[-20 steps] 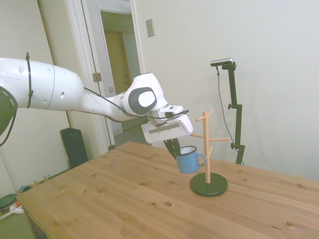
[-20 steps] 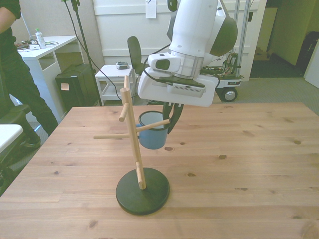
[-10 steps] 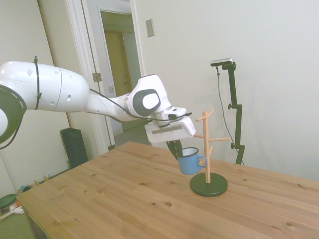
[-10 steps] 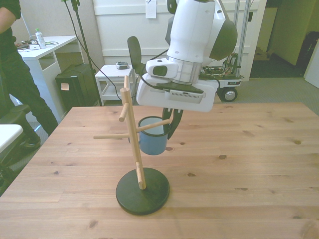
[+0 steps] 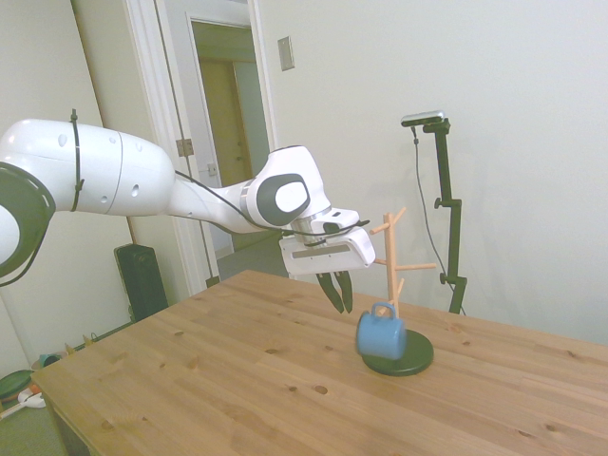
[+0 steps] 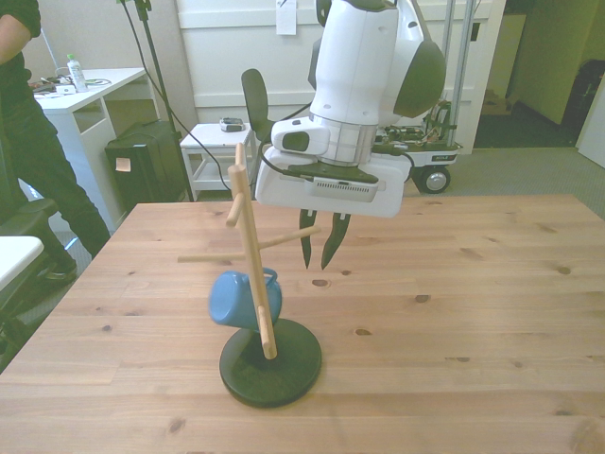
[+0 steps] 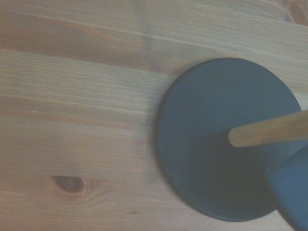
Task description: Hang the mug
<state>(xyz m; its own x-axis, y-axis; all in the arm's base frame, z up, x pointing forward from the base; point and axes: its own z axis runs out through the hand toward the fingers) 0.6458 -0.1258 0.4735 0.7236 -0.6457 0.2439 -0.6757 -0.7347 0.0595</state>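
The blue mug (image 5: 380, 333) (image 6: 243, 298) lies tipped on its side against the wooden mug tree (image 5: 393, 275) (image 6: 250, 246). Its loop handle sits around the lowest peg, just above the tree's dark round base (image 5: 398, 354) (image 6: 270, 362). My gripper (image 5: 337, 293) (image 6: 317, 253) hangs apart from the mug, above it and toward the front view's right. It is open, with a narrow gap and nothing between its fingers. In the wrist view a blue corner of the mug (image 7: 293, 192) shows beside the base (image 7: 211, 144) and a peg (image 7: 269, 130).
A person (image 6: 24, 142) stands off the table at the front view's left, by a white desk (image 6: 80, 95) and a black case (image 6: 142, 161). The tree's upper pegs (image 6: 284, 238) reach toward my gripper. The wooden table (image 6: 454, 312) stretches to the front view's right.
The gripper let go of the mug and stayed about where it was. The mug dropped down the post, tipped over, and now hangs low by its handle.
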